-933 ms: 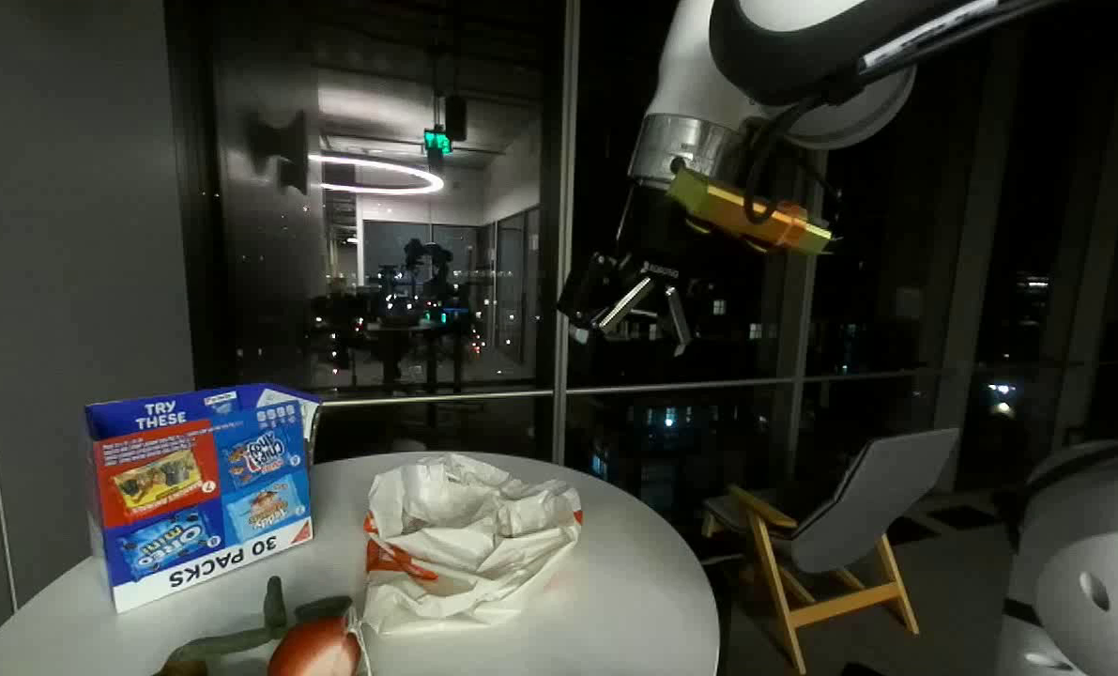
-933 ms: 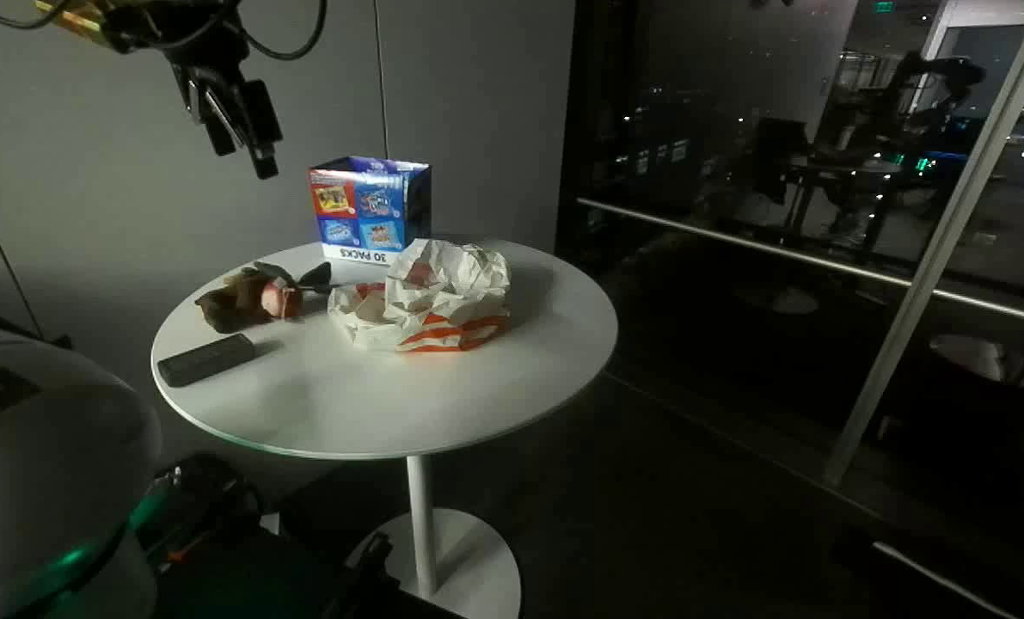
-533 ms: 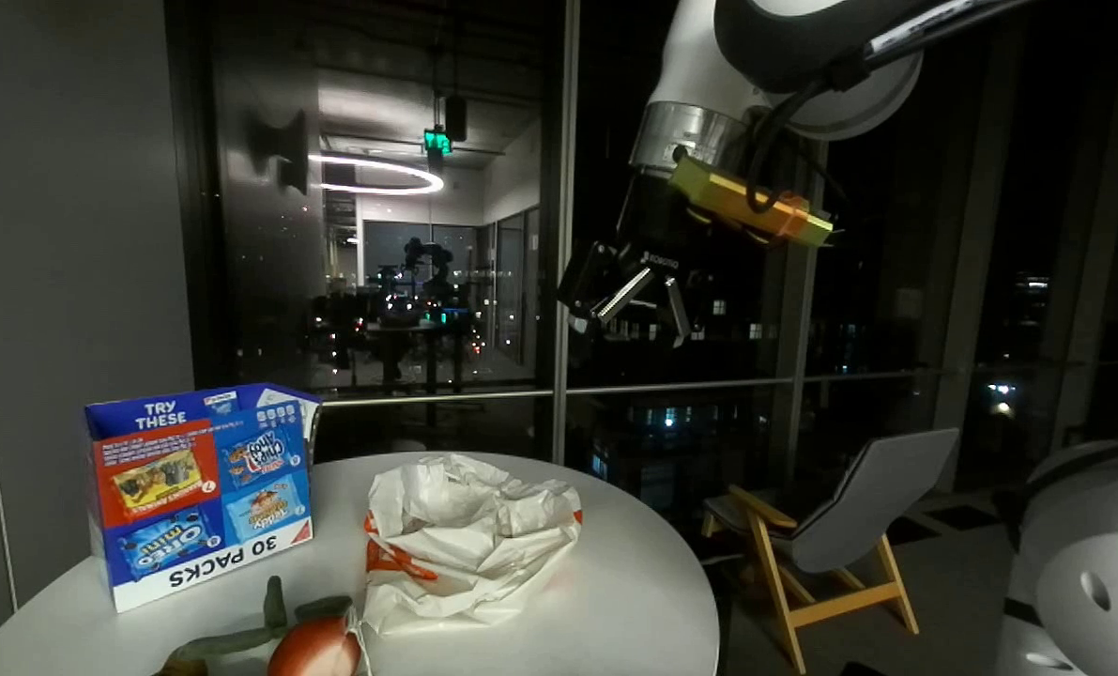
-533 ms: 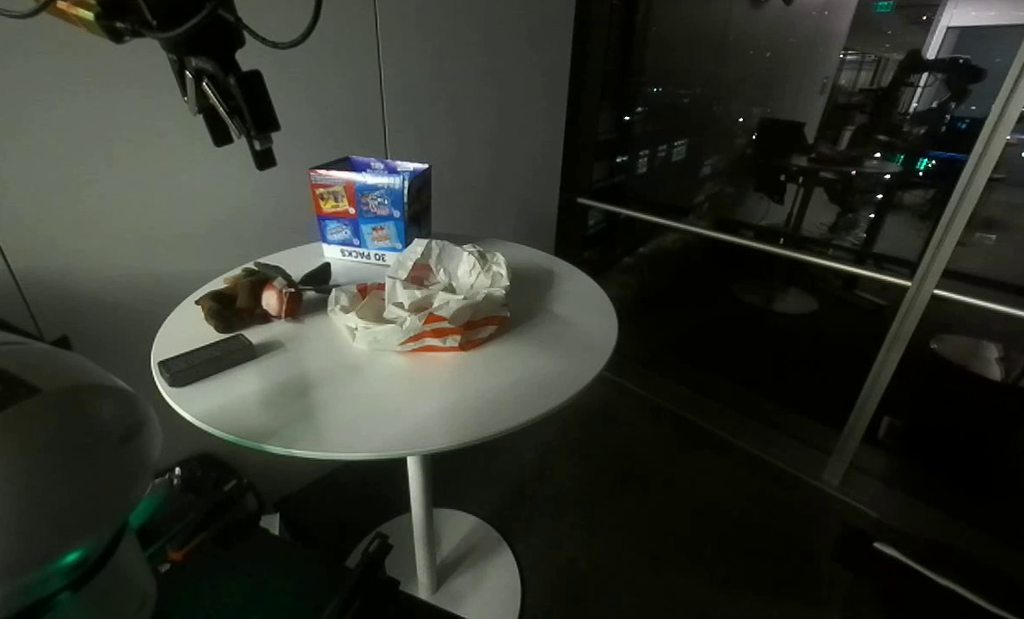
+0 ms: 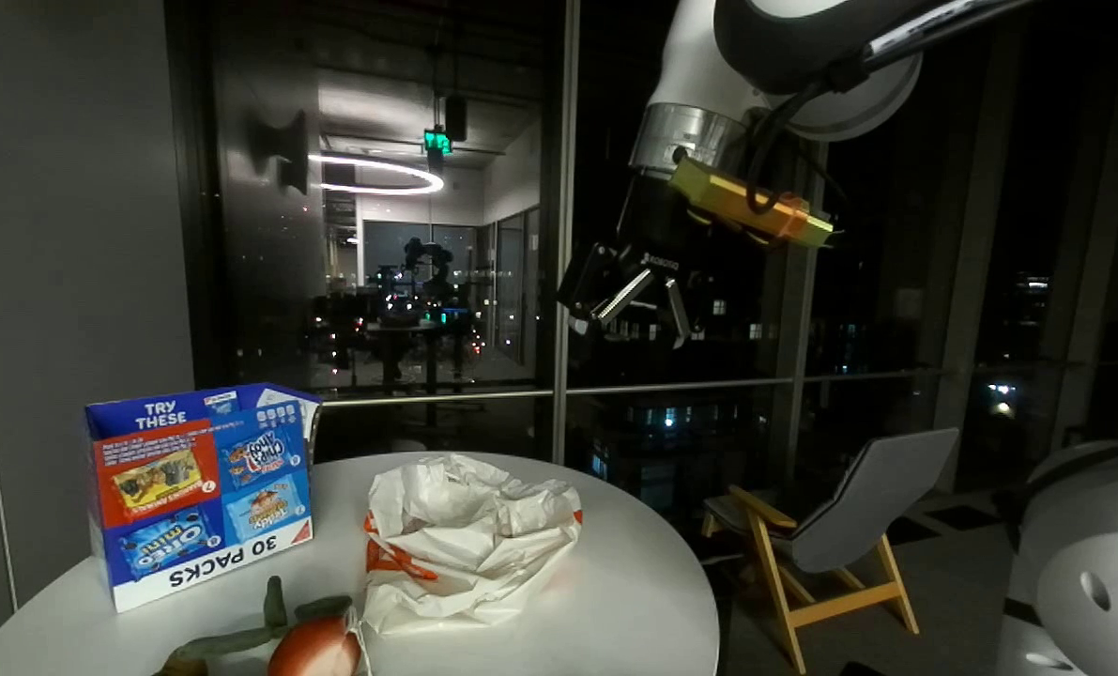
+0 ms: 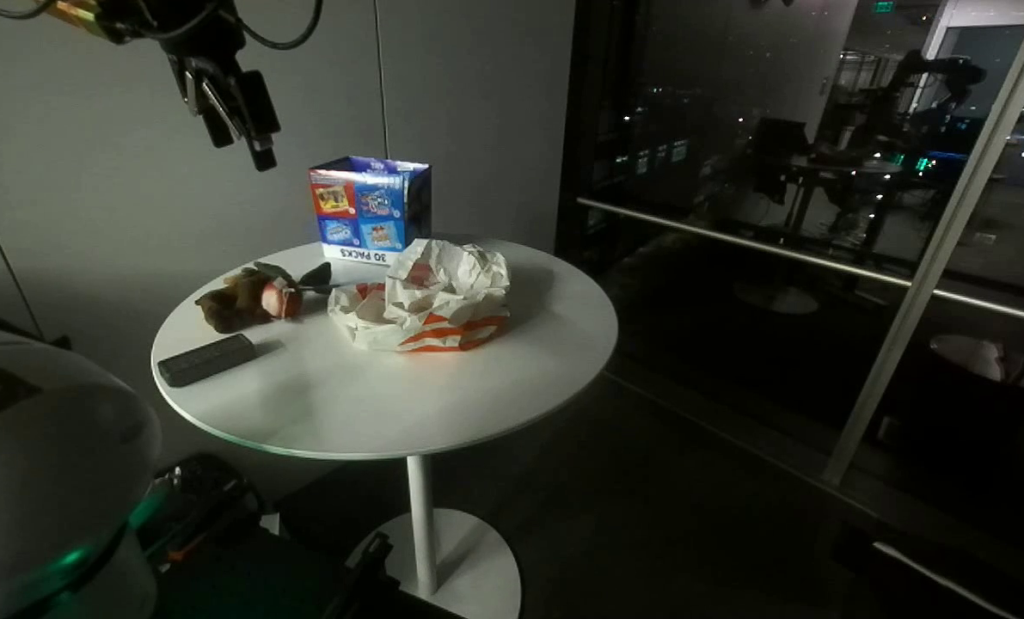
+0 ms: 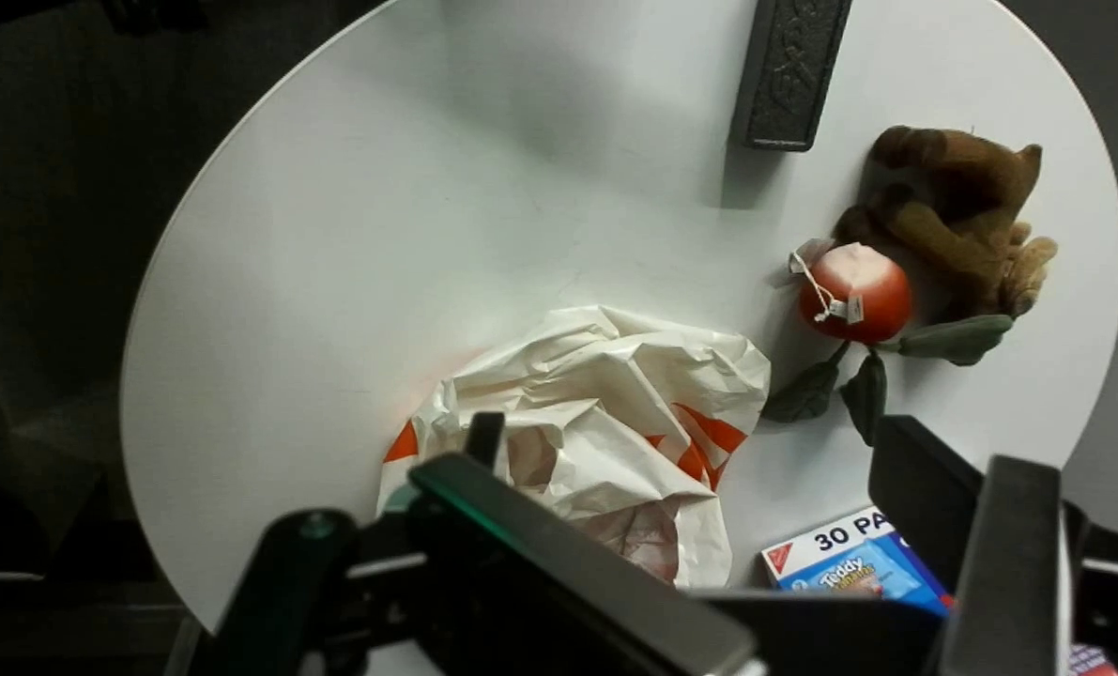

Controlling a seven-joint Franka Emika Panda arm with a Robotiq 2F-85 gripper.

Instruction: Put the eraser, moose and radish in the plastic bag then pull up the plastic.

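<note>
My gripper (image 5: 631, 332) hangs high above the round table, its jaws wide apart with nothing between them. In the wrist view the plastic bag (image 7: 615, 371), white with red-orange marks, lies crumpled below the fingers, its mouth partly open. The radish (image 7: 873, 299), red with a pale end and dark green leaves, lies beside the bag, one leaf reaching the bag's edge. Close against the radish is the brown plush moose (image 7: 976, 202). The eraser (image 7: 793, 80), a dark oblong block, lies apart from them; in an exterior view the eraser (image 6: 206, 359) sits near the table's rim.
A blue-and-red snack box (image 5: 202, 498) stands upright on the table behind the bag. The white round table (image 6: 374, 408) ends in a curved edge, with a grey wall (image 6: 477, 112) close behind it. A wooden-framed chair (image 5: 868, 498) stands by the windows.
My gripper has risen slightly since the earliest frames and then held still, open throughout. The bag, radish, moose, eraser and box have not moved.
</note>
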